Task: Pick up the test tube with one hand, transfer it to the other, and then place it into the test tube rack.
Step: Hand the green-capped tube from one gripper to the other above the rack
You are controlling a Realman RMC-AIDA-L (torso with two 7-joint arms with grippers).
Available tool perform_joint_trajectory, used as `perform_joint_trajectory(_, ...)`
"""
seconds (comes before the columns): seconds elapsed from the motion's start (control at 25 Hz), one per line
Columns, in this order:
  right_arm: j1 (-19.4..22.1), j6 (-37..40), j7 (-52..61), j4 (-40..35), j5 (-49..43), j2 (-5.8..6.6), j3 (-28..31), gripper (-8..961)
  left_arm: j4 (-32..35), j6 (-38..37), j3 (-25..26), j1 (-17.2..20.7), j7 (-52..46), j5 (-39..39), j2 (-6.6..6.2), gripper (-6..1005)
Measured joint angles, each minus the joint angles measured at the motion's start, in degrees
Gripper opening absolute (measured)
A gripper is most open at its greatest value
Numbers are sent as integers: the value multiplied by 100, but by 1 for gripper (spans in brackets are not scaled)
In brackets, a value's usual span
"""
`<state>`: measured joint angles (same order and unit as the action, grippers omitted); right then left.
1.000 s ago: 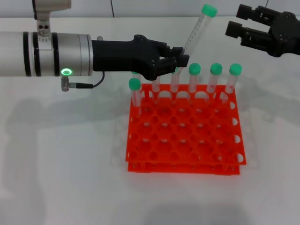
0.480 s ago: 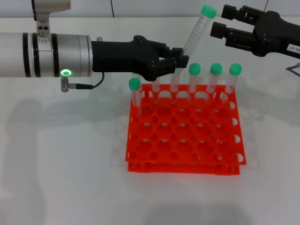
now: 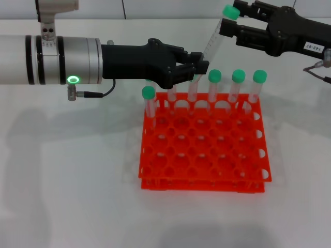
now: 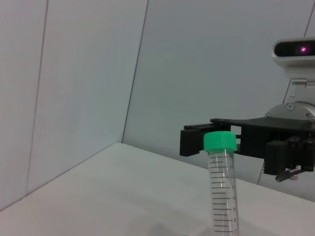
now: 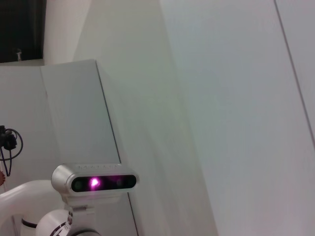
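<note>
The test tube (image 3: 216,37), slim and clear with a green screw cap, leans above the far edge of the test tube rack (image 3: 204,144), cap end up and away from the rack; its tip is hidden. The rack is bright orange-red, two-tiered, with a grid of round holes, and holds several other green-capped tubes upright, most along its far row.

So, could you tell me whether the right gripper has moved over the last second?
Yes. Judged against the test tube rack, the right gripper has moved leftward, up to the held test tube's green cap.
</note>
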<state>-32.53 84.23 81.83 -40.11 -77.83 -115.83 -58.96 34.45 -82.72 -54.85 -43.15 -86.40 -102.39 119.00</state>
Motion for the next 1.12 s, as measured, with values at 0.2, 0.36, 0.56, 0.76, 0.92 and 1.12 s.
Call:
perform_joint_trajectory(0.2,-20,-27,-6,4,12,0,-42,662,1,12,0,0,0,0,0,199)
perform_joint_trajectory(0.36,-32,-52,-9,5,14,0,-44,657,1,22,0,0,0,0,0,199)
perform_joint_trajectory(0.56,-79,-55,-10,11,14,0,-46,645,-27,29,0,0,43,0,0,199)
perform_joint_trajectory(0.76,-106,-77,-13,34,61,0,-45,623,-50,27,0,-7,60,0,3,199)
perform_joint_trajectory(0.92,-159,-93,-50,158,105,0,-45,614,-52,18,0,-9,70,0,6,199)
perform_joint_trajectory(1.12,-174,-107,-53,232,139,7,-48,607,-52,-2,1,-21,76,6,9,199)
